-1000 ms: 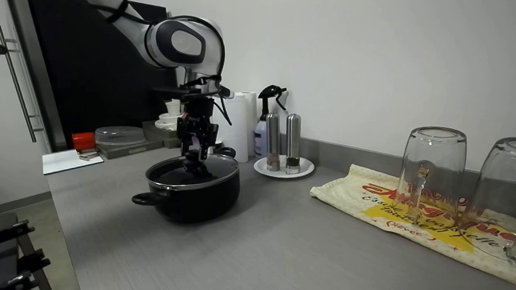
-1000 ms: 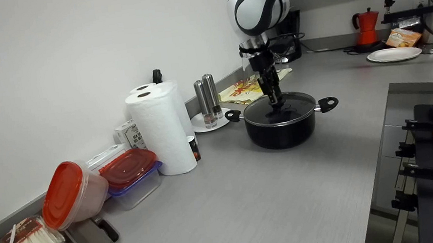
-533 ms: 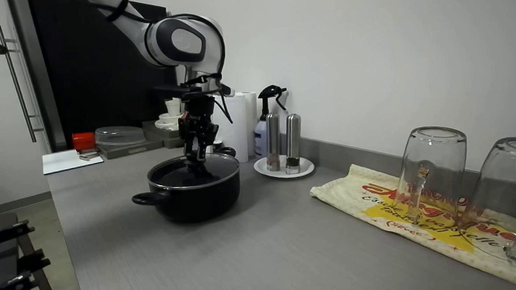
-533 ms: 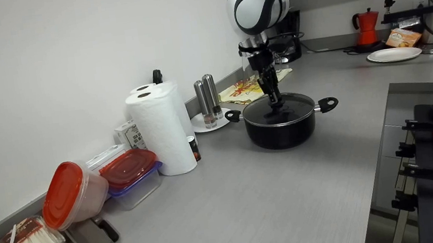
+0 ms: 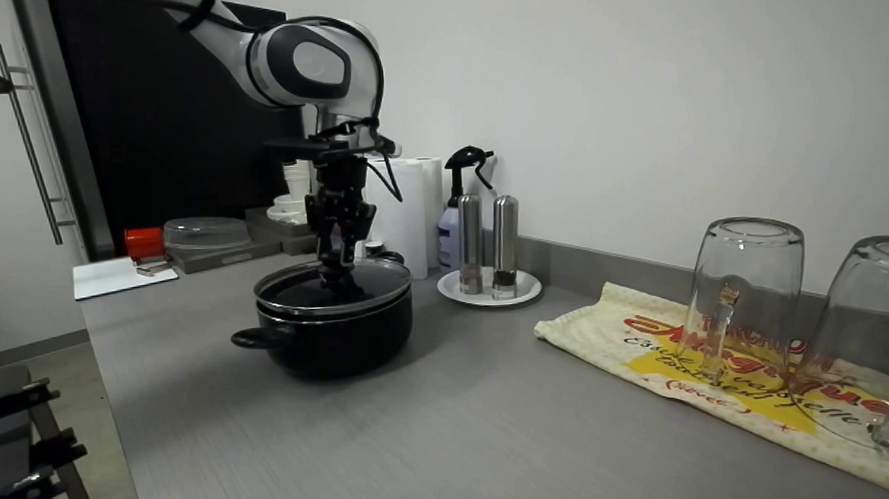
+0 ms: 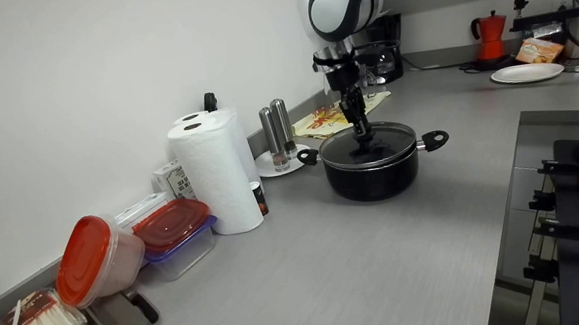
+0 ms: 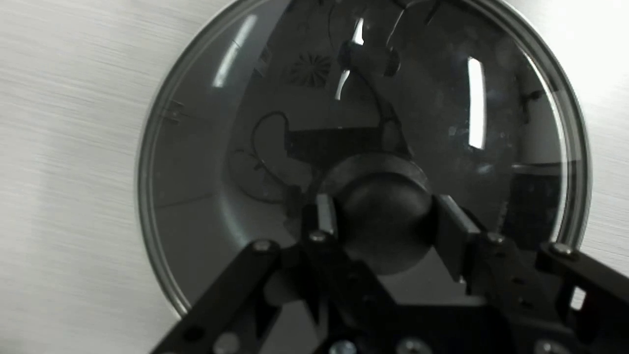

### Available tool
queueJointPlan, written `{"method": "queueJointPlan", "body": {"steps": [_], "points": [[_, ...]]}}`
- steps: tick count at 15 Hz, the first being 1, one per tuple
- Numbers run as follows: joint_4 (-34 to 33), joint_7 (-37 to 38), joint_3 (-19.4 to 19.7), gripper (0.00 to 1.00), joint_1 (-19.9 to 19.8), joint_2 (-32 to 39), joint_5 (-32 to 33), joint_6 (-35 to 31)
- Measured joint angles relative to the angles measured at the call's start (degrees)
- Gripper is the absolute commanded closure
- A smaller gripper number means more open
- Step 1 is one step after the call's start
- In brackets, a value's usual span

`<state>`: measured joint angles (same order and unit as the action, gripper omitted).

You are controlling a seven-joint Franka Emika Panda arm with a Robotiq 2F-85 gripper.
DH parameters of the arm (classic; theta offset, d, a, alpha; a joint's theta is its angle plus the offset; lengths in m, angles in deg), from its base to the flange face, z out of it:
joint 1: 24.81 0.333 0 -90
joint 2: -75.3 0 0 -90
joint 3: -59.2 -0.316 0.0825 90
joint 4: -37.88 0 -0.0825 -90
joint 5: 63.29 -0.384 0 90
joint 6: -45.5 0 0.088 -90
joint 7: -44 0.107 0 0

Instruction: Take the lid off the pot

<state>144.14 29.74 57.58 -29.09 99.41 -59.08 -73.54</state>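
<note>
The black pot (image 5: 339,346) stands on the grey counter, its two loop handles pointing outward. Its round dark glass lid (image 5: 287,294) sits a little raised, with a narrow dark gap between its metal rim and the pot's edge in both exterior views. In the wrist view the lid (image 7: 196,142) fills most of the picture. My gripper (image 7: 387,221) is shut on the lid's round black knob (image 7: 385,201), one pad (image 7: 327,215) on each side. Seen from outside, the gripper (image 6: 362,131) points down over the lid's middle. The pot's inside is hidden beneath the lid.
Two steel mills (image 5: 504,239) on a white plate (image 5: 450,287), paper towel rolls (image 6: 216,178) and a spray bottle (image 5: 450,234) stand near the wall. Upturned glass mugs (image 5: 751,294) rest on a cloth (image 5: 624,331). Plastic containers (image 6: 181,249) line the wall further along.
The fingers have closed on the knob. Gripper and lid have risen slightly, opening a gap above the pot's edge, and the pot has shifted a little.
</note>
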Motion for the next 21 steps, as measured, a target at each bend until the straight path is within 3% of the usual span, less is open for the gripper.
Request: {"method": "queueJointPlan", "body": {"steps": [10,18,21], "points": [[-0.8,-3.8,-5.0,0.75,6.2,-4.5,0.4,0.7],[-1.3,-5.7,-10.8,0.75,14.4,-1.8,2.3,0.3],[-2.0,-5.7,-12.5,0.75,18.0,0.7,4.9,-3.9]]}}
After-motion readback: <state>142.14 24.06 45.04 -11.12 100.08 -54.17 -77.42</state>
